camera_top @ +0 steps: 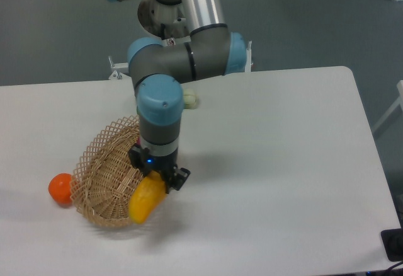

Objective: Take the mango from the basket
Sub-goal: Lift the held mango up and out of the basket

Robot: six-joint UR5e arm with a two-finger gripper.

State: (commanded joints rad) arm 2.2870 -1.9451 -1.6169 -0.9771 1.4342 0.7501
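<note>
The mango point(146, 201) is a smooth yellow-orange fruit, tilted, lying over the basket's right front rim. The basket point(104, 175) is tan open-weave wicker, upright so its inside faces up. My gripper point(161, 179) comes down from above and its dark fingers are shut on the mango's upper end. I cannot tell whether the mango's lower end rests on the basket rim or hangs just above it.
A round orange point(61, 188) lies on the table against the basket's left side. A small pale object point(191, 100) lies behind my arm near the table's back edge. The white table point(283, 162) stretches to the right.
</note>
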